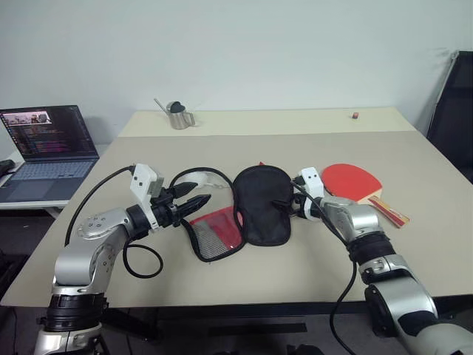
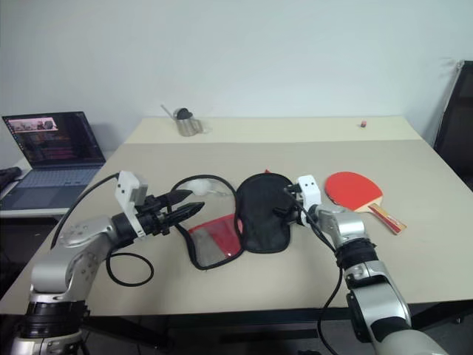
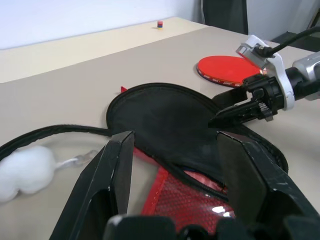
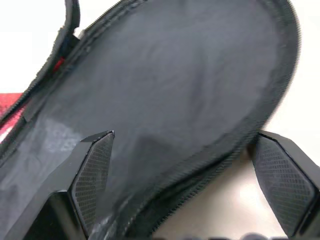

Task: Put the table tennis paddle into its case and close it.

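While both tools gape—right tool (image 1: 284,204) straddles case (image 1: 260,203) edge.

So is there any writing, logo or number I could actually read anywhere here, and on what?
Nothing can be read.
Laptop screen: lines of text, too small to read.
Case: no print on the black side facing up.
Paddle: no lettering visible on its red face.
Metal cup: no label to be seen.

The case (image 1: 261,203) is matt black cloth with red mesh inside and a fluffy white pom-pom (image 3: 25,167). The paddle (image 1: 355,182) has smooth red rubber and a wooden handle. The bench (image 1: 310,144) is smooth and matt.
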`<state>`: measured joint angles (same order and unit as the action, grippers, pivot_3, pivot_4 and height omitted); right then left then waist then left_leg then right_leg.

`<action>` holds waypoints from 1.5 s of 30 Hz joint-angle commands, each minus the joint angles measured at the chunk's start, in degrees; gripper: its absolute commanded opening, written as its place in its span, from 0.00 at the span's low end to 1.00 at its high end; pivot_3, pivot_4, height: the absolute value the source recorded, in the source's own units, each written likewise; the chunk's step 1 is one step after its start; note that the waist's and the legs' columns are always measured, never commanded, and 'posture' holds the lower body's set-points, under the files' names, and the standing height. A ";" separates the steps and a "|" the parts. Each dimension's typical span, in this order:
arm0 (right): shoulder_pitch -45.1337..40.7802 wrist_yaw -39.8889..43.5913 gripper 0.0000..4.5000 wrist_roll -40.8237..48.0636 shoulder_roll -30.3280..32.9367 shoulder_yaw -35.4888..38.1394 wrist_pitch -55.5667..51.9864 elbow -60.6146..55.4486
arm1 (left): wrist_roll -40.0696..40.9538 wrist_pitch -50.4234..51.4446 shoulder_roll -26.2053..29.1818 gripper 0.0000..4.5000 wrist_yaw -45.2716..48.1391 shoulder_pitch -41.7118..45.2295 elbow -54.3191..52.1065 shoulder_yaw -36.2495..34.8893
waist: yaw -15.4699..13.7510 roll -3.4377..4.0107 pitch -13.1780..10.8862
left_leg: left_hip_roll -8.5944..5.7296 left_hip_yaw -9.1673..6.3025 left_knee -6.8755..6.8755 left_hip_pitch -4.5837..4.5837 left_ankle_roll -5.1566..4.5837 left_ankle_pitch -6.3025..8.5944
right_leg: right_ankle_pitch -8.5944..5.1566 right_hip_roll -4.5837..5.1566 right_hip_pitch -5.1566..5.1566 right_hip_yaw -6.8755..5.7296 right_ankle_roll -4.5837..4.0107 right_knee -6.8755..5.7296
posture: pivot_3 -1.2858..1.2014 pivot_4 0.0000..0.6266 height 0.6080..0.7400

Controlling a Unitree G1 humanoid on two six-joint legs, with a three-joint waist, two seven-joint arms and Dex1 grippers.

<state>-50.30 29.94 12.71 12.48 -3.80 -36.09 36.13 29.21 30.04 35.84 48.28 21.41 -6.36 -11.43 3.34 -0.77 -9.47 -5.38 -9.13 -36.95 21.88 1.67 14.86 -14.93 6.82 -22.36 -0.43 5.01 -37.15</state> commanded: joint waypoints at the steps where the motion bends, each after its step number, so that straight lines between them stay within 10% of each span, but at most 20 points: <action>1: -2.06 0.31 0.87 -1.25 -1.73 -0.51 2.39 1.68 | 0.36 -0.68 0.68 0.63 0.01 0.82 -2.34 0.02 | 0.07 0.00 0.00 | 0.00 0.00 0.00 0.00 0.00 0.00 | 0.00 -0.01 -0.01 0.01 -0.01 0.00 | 0.52 0.24 1.00; 12: -5.33 -2.75 0.03 -1.20 -4.44 4.27 5.08 7.14 | 0.56 -0.74 1.57 0.63 0.51 0.93 -2.34 -0.38 | -0.02 0.03 -0.02 | 0.00 0.00 0.01 0.02 0.01 0.00 | 0.01 -0.01 -0.06 0.02 -0.02 0.00 | 0.52 0.24 1.00; 45: 3.83 0.15 0.01 -0.23 7.89 5.04 -11.50 -9.99 | 0.47 -0.05 -1.91 0.63 9.40 5.81 -3.35 11.76 | -0.18 0.04 -0.02 | -0.01 0.07 0.03 0.10 0.00 0.01 | 0.01 -0.01 -0.11 0.05 -0.02 0.01 | 0.52 0.24 1.00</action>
<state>-46.37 28.72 12.53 19.40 1.86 -47.06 28.41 29.26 30.75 33.79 57.14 26.32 -8.64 0.79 3.16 -0.73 -9.50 -5.39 -9.06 -36.93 21.97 1.67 14.87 -14.92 6.81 -22.47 -0.38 5.00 -37.13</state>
